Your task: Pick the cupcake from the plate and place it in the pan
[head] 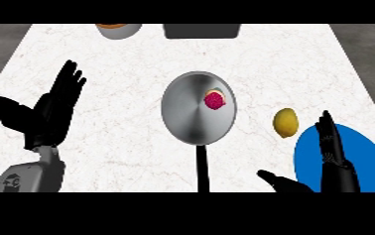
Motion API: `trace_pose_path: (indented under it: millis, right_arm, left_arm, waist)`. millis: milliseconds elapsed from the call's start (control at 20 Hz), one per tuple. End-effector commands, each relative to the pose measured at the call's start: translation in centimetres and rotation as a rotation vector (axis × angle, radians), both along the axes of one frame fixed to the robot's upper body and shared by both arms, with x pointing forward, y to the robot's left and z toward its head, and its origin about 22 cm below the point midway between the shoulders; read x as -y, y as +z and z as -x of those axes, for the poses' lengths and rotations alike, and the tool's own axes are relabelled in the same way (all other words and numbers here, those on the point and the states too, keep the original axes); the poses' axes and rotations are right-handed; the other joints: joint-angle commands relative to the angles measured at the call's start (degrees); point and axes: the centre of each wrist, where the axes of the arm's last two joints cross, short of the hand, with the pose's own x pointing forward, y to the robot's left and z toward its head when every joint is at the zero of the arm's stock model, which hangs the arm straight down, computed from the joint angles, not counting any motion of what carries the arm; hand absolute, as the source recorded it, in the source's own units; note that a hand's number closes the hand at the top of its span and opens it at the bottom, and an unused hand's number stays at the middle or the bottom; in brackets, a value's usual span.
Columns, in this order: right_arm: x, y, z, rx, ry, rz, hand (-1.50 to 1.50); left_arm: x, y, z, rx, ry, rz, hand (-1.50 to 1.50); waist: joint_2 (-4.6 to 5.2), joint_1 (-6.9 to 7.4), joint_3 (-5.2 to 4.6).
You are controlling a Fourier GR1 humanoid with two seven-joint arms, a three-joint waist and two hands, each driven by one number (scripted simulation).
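Observation:
A cupcake with a pink-red top lies inside the silver pan, toward its upper right. The pan's black handle runs down to the lower edge. A blue plate sits at the lower right, partly cut off by the edge and bare where it shows. My right hand is open over the plate's left part, fingers straight and pointing up, thumb out to the left. My left hand rests open at the left, fingers up, apart from the pan.
A yellow lemon lies between the pan and the plate. At the counter's far edge sit a grey bowl with something orange and a dark grey box. White marble counter spreads around the pan.

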Motion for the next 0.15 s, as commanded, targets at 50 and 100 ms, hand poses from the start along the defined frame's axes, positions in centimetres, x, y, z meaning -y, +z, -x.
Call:
trace_pose_path:
  millis: [50, 100]
  right_arm:
    - [2.3, -1.2, 1.7, 0.018, -0.027, 0.032, -1.5]
    - [0.5, -1.4, 2.9, -0.009, 0.015, 0.021, -1.5]
  left_arm:
    - [0.9, 0.3, -0.3, 0.001, -0.02, -0.014, 0.0]
    - [-0.2, -0.2, 1.2, -0.01, -0.012, -0.002, 0.0]
  waist:
    - [0.13, 0.64, -0.01]
    - [0.1, 0.73, -0.02]
